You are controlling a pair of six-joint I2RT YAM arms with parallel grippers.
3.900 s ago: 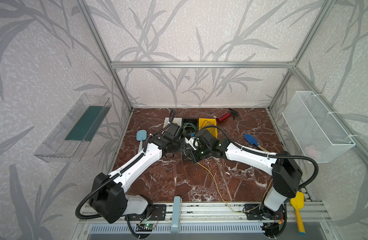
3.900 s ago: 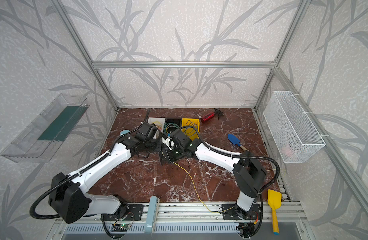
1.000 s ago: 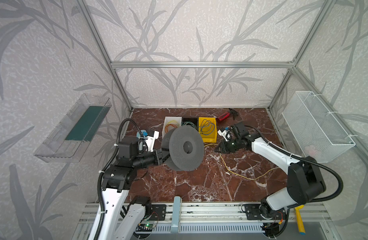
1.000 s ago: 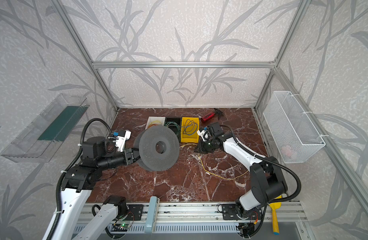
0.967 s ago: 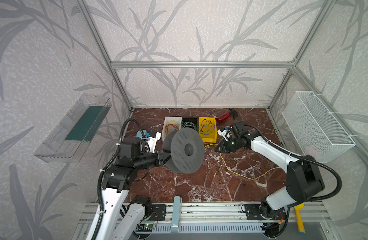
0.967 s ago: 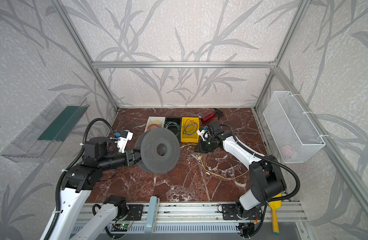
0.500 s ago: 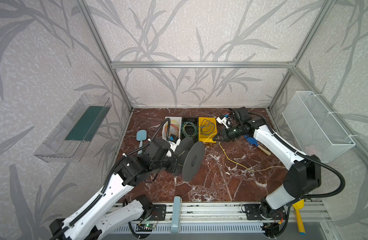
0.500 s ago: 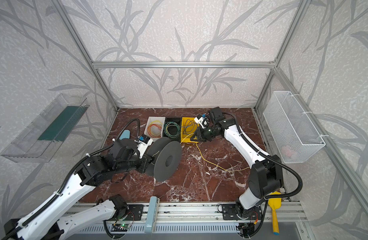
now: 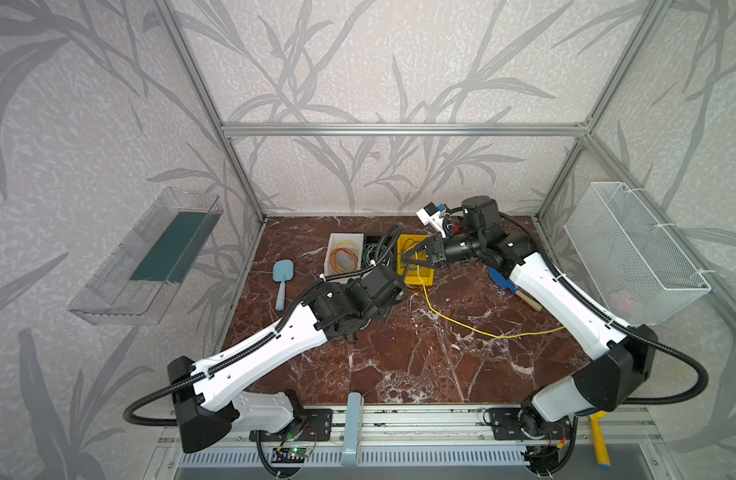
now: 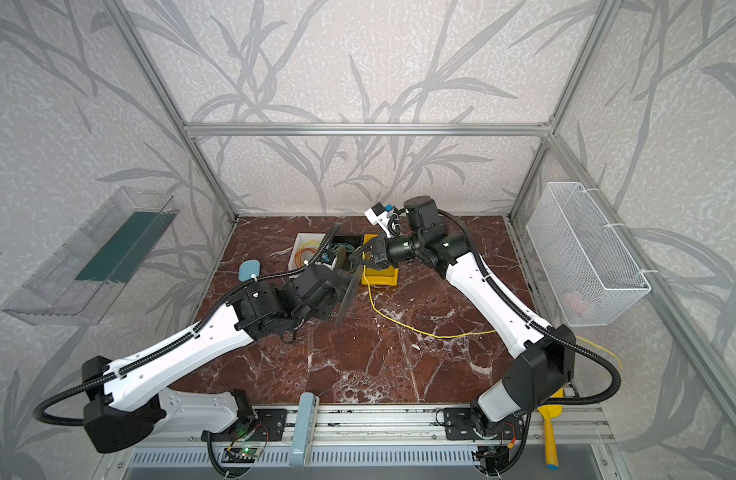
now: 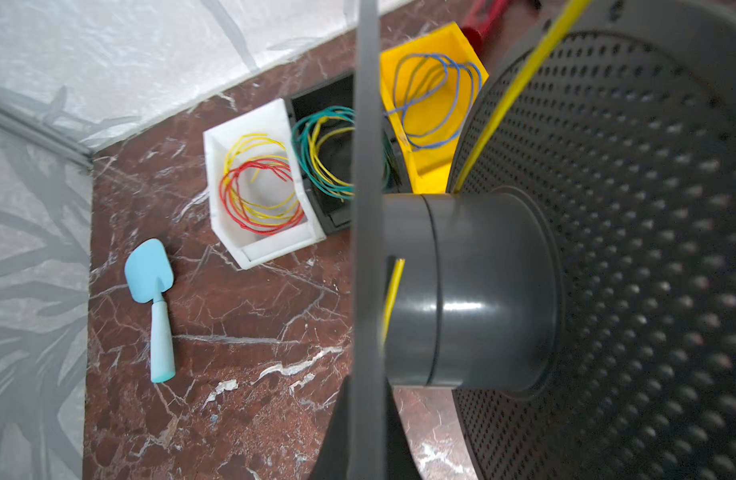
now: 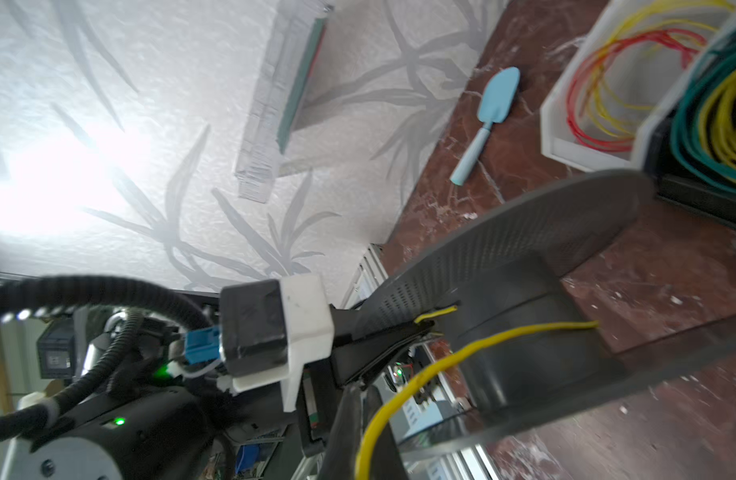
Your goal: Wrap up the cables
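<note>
In both top views the left gripper (image 10: 339,292) has risen. It now holds the spool (image 10: 344,306) well above the tabletop, toward the far middle, just in front of the yellow bin (image 9: 420,279). The spool faced the cameras a second ago and is now seen edge-on. The right gripper (image 9: 412,261) has swung in from the far right and hangs over the yellow bin, close to the spool. The yellow cable (image 9: 462,326) drops from it, crosses the middle of the tabletop in one shallow curve and leaves over the right edge. The loose bends seen earlier are drawn out. In the left wrist view the left gripper is pressed together on the thin rim of the near flange (image 11: 366,166). The yellow cable runs straight along the perforated far flange (image 11: 628,249) to the hub (image 11: 474,291), and a short free end (image 11: 393,291) stands out beside the hub. In the right wrist view the right gripper is pinching the yellow cable, which arcs up from its fingers (image 12: 345,415) to the hub and lies on it as a partial turn only. Judgement: the yellow cable appears anchored at the hub and drawn fairly straight, so winding can begin. Nearly its whole length remains unwound.
</note>
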